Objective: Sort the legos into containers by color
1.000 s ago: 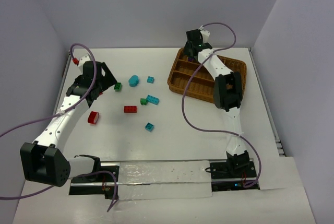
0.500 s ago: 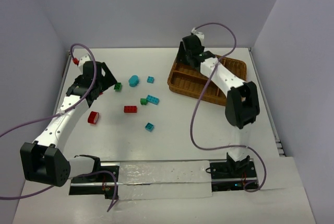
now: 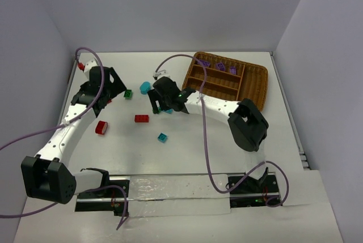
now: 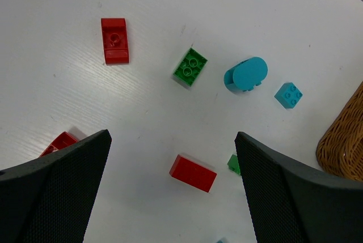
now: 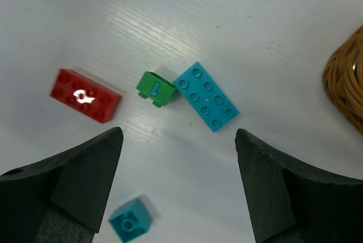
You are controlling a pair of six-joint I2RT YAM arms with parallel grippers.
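The right end effector (image 5: pixel 178 138) is being held spread wide above a teal brick (image 5: pixel 205 104) and a green brick (image 5: pixel 155 90) lying just beside each other at mid-frame on the white surface (image 5: pixel 272 39). The left end effector (image 4: pixel 173 141) is likewise being held spread, empty. Purple bricks (image 3: pixel 219 66) are lying in the wicker tray (image 3: pixel 261 76), upper right.

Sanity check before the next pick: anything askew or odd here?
Minor only. The small green brick lies tipped over, studs not up, touching the long teal brick; the rounded teal brick also rests on its side. Nothing looks spilled or damaged.
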